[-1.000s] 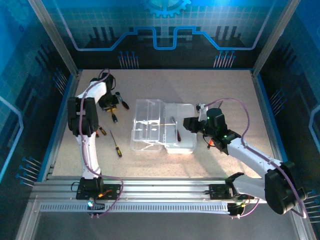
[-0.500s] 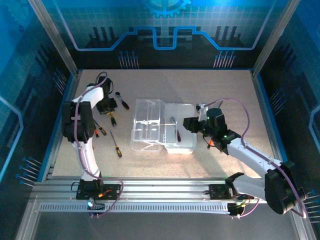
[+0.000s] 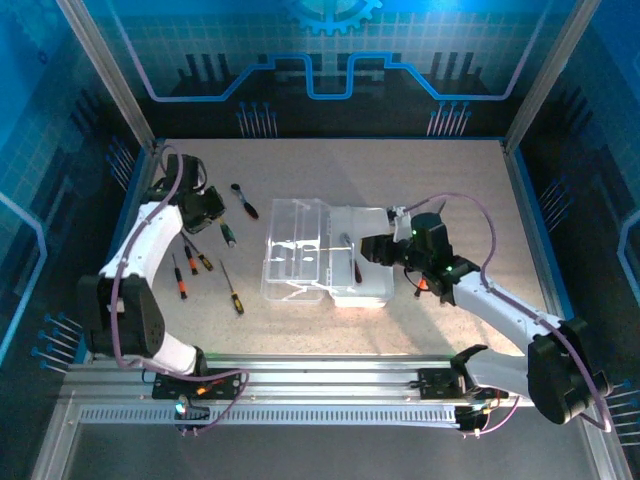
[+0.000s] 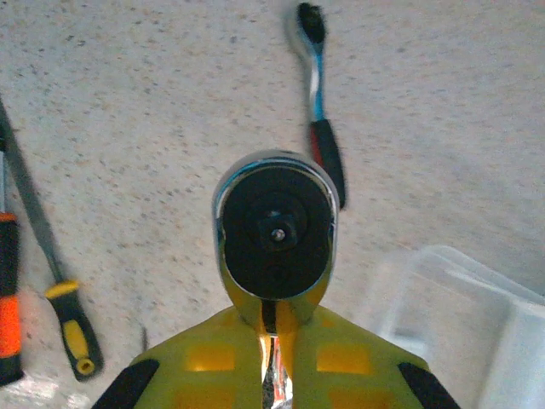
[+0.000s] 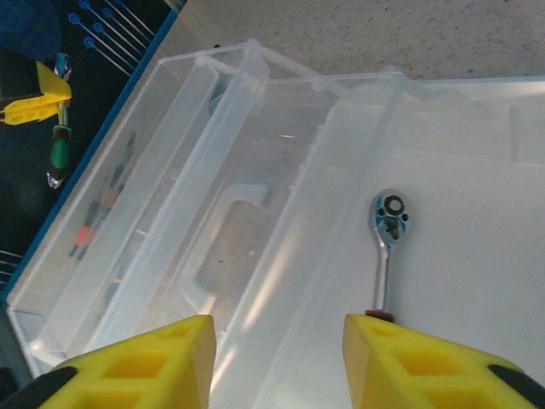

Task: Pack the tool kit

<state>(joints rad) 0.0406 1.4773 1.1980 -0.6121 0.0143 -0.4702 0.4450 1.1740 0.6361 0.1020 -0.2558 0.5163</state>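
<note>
The tool kit's clear case (image 3: 372, 298) lies open mid-table, its lid (image 3: 290, 258) folded out to the left. A ratchet (image 5: 387, 243) rests inside the case (image 5: 281, 170), just ahead of my right gripper (image 5: 277, 328), which hangs open over it with nothing between the fingers. That gripper (image 3: 368, 248) hovers above the case's right half. My left gripper (image 3: 198, 206) is at the far left, shut on a short tool with a round chrome-rimmed head (image 4: 274, 230) that sticks out past the fingertips (image 4: 213, 358). Several screwdrivers (image 3: 232, 290) lie loose on the table left of the case.
A second ratchet (image 3: 243, 200) lies between the left gripper and the lid. Orange and yellow-black screwdrivers (image 4: 72, 328) sit at the left. A case corner (image 4: 460, 311) shows lower right in the left wrist view. Raised blue frame rails border the table.
My right gripper's jaws have spread apart above the case, leaving the ratchet lying inside. The left arm's elbow swung out to the left, and its gripper rose.
</note>
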